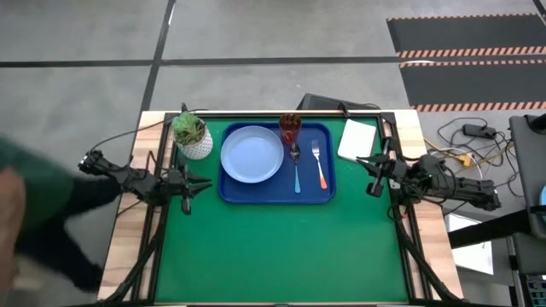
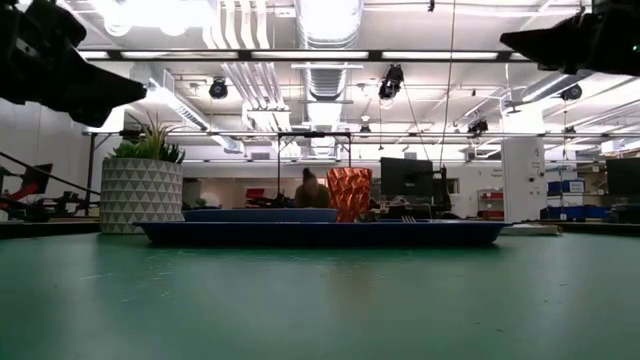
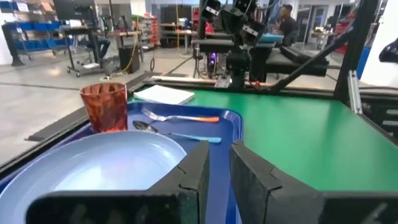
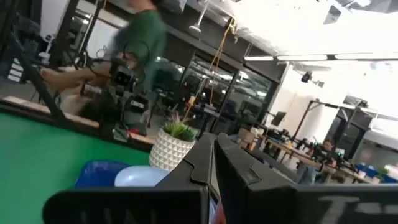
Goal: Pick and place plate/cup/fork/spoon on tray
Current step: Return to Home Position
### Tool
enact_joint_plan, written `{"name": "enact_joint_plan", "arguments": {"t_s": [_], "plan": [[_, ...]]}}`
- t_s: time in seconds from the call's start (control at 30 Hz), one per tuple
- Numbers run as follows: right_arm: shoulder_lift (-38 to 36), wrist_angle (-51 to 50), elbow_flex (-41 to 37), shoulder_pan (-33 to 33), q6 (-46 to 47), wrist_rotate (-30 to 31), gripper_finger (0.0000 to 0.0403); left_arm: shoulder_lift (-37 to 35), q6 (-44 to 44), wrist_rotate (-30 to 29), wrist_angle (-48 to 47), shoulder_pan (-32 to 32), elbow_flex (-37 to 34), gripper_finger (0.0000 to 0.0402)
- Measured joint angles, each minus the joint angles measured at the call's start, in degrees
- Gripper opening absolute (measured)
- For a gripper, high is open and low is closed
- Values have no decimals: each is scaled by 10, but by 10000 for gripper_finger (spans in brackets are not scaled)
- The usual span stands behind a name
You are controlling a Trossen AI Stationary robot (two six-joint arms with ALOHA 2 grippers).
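Observation:
The dark blue tray [image 1: 328, 194] lies on the far middle of the green mat. On it lie the pale blue plate [image 1: 252, 154], the red-orange cup [image 1: 290, 128] standing upright at the tray's far rim, the blue-handled spoon [image 1: 296, 169] and the orange-handled fork [image 1: 319, 165]. My left gripper [image 1: 205, 182] hovers just left of the tray, empty, with only a narrow slit between its fingers [image 3: 219, 158]. My right gripper [image 1: 370, 167] hovers right of the tray, shut and empty [image 4: 214, 152]. Both are raised above the table.
A white pot with a green plant [image 1: 193, 136] stands at the tray's far left corner. A white rectangular block [image 1: 357, 139] lies to the tray's far right. A person in a green sleeve [image 1: 34, 209] is beside the table's left edge. The near half of the mat [image 1: 281, 256] is bare.

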Motion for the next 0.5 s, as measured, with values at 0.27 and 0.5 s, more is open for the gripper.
{"name": "enact_joint_plan", "arguments": {"t_s": [0.27,0.5], "plan": [[7,-2,-13,0,-21,-69,9,7,2,-1,27,0,-8,44],[5,-2,-55,0,23,-79,9,15,2,-1,26,0,-8,44]]}}
